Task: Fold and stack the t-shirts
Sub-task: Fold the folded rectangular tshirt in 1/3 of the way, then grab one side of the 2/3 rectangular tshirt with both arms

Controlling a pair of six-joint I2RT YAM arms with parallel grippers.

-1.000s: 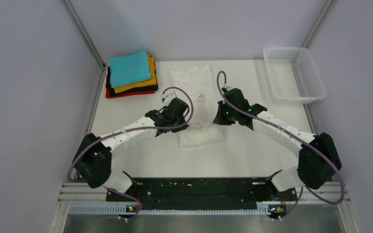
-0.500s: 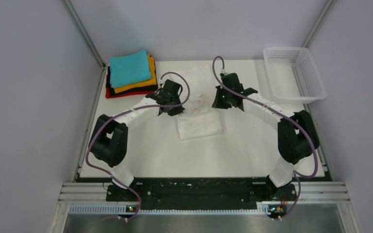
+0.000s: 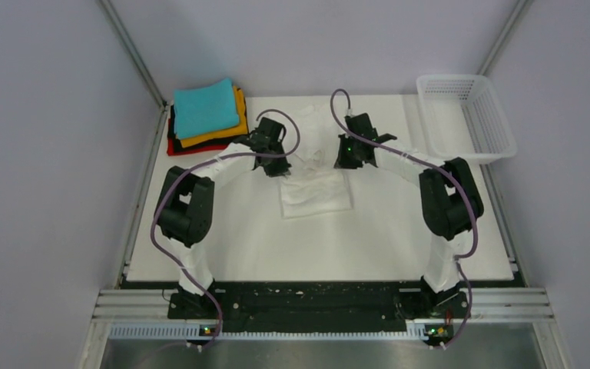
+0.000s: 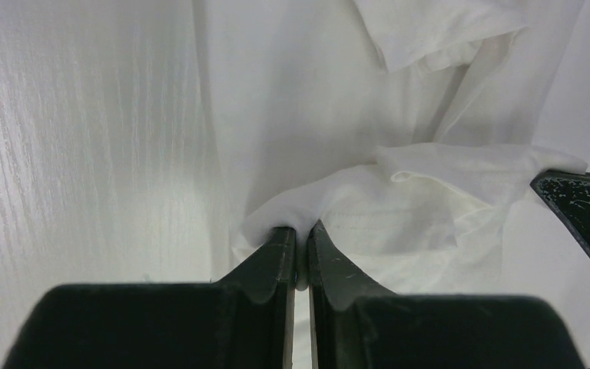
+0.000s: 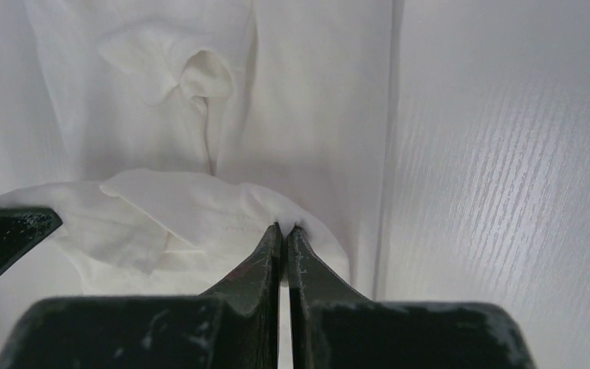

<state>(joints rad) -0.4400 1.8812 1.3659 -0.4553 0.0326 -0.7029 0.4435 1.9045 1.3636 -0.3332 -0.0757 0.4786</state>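
white t-shirt [image 3: 315, 197] has its raised edge clamped in the left fingers [image 4: 275, 263] and the right fingers [image 5: 264, 263].

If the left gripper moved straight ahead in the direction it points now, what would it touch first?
Probably the flat far part of the white shirt, whose lifted edge the left gripper now pinches; depth is hard to judge.

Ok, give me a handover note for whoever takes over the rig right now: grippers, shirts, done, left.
Left gripper: shut on one edge of the thin white cloth t-shirt.
Right gripper: shut on its opposite edge.
White shirt: mid-table, partly folded, held part raised.
Done: teal, orange, black and red folded shirts stacked at the far left corner.
Left: finish this fold, put it on the stack.
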